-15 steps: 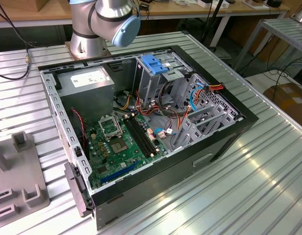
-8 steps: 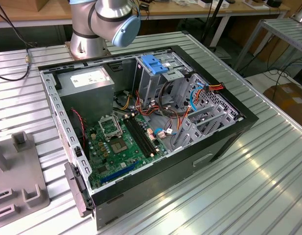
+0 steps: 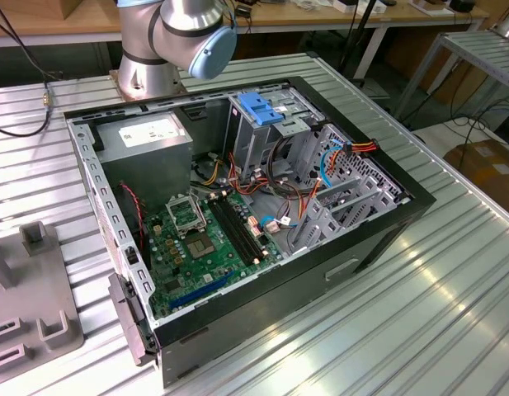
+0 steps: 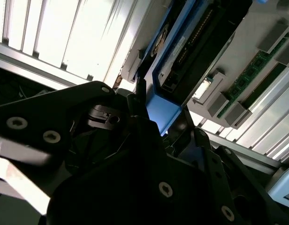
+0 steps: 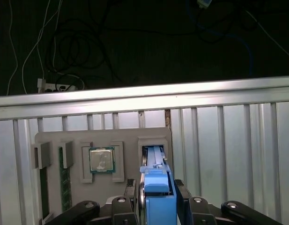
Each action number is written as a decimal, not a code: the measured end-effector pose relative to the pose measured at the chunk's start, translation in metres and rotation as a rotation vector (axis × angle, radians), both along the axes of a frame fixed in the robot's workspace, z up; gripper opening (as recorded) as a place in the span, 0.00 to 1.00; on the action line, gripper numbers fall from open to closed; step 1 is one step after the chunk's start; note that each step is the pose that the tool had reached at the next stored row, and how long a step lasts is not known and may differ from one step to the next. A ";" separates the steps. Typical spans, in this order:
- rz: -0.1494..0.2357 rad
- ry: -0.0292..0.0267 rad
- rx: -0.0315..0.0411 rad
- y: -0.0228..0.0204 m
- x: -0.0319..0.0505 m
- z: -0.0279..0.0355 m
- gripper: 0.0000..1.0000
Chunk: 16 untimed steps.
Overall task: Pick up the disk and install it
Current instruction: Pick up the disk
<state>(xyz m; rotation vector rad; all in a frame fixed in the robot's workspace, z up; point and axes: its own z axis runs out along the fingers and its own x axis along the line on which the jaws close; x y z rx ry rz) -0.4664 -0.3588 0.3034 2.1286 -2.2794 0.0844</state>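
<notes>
- The disk [image 5: 157,187] stands on edge in the first wrist view. Its far end sits at a slot of the grey fixture tray [image 5: 55,140] on the ribbed metal worktop [image 5: 228,140], and its light-blue rail frame faces the camera.
- The pincer [image 5: 156,197] is drawn narrow around it, with one of the fingers [image 5: 131,191] against each side of the blue frame. It appears to be gripping the disk. The disk has not left the slot.
- In the second wrist view the disk [image 4: 181,56] shows its dark underside and connector edge.
- It probably handles as a stiff, fairly heavy metal block. It would not bend, but it is sensitive to knocks.
- The plastic rails likely flex a little and are smooth, so a hold across the flat faces near the end seems safest. The connector edge is best left untouched.
- A processor chip [image 5: 101,160] and a memory stick [image 5: 65,183] lie in neighbouring pockets, apart from the disk.
- In the exterior view the open computer case [image 3: 361,239] stands close beside the tray.
</notes>
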 end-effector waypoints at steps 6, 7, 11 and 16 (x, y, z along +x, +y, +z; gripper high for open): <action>0.000 0.0002 -0.0001 0.0001 0.0001 -0.0019 0.45; 0.000 0.0002 0.0000 0.0001 0.0001 -0.0021 0.45; 0.000 0.0002 0.0000 0.0001 0.0002 -0.0025 0.44; 0.000 0.0001 0.0000 0.0001 0.0002 -0.0027 0.37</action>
